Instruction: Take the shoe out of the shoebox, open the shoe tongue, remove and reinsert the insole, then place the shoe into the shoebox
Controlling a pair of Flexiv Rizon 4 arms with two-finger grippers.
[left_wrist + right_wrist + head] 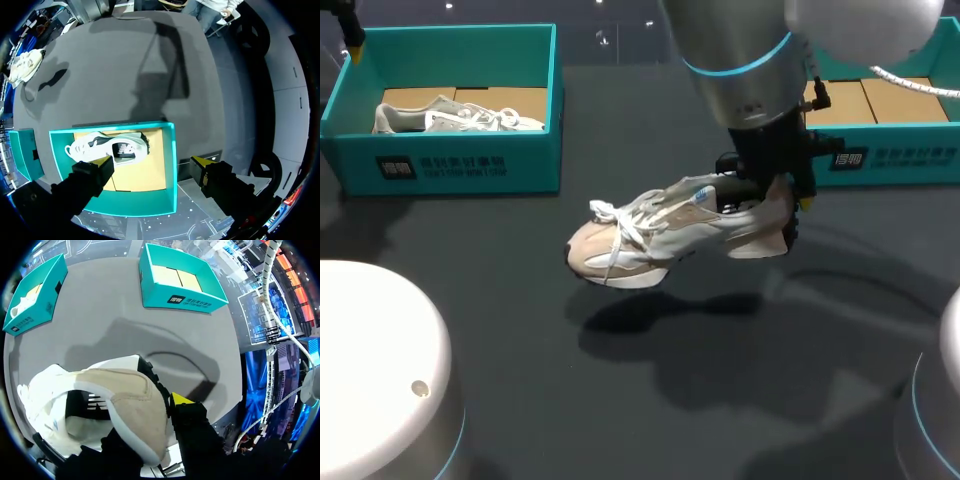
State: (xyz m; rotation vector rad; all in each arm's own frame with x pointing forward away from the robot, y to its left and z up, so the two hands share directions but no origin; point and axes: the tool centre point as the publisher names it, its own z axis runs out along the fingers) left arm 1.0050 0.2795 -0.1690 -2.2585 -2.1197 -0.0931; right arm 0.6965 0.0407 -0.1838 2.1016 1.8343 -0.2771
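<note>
The right gripper (770,195) was clamped on the heel of the shoe (660,235), held above the table's (500,260) middle, near the far-right box (900,160). Light, with a soft upper; the stiffer heel looked the surest hold. The left gripper (152,167) stood apart.

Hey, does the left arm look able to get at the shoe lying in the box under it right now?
Probably yes. The left arm's fingers stand open above the lidless shoebox, the shoe lies uncovered inside it, and nothing sits between them.
</note>
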